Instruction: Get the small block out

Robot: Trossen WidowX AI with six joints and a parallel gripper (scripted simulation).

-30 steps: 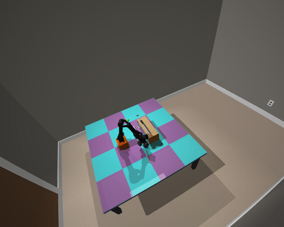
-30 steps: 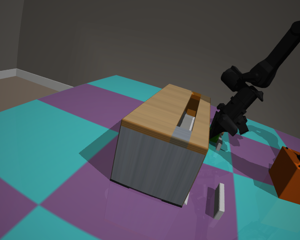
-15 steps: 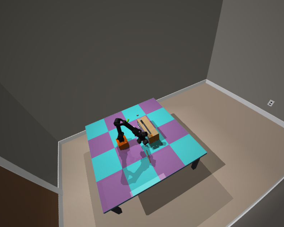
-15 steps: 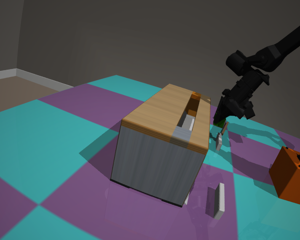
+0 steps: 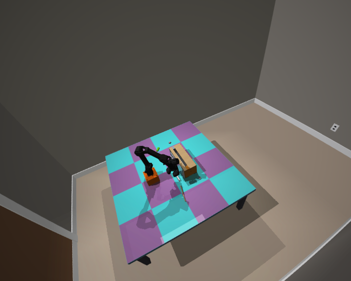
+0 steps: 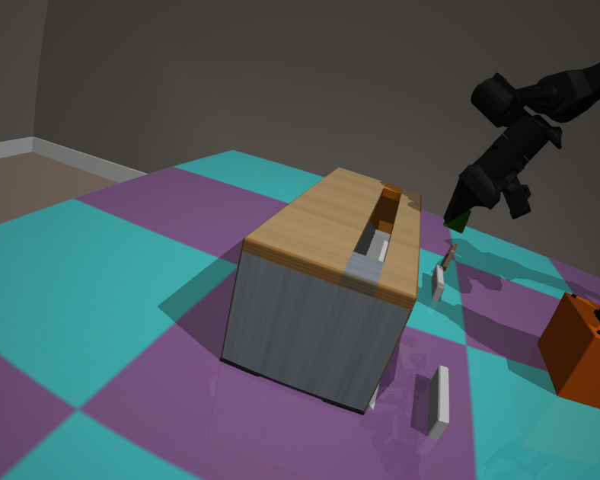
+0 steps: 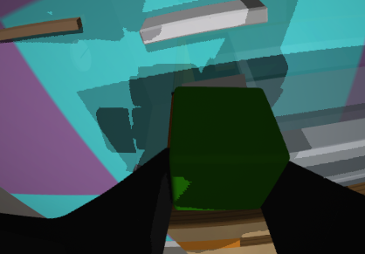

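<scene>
Green block (image 7: 223, 146) (teal-and-purple checkered table (image 6: 109, 248))

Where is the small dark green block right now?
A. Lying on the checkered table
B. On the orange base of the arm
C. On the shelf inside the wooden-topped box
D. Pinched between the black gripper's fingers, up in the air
D: the small dark green block sits clamped at the black gripper's tip, lifted above the checkered table beside the wooden-topped box.
</scene>
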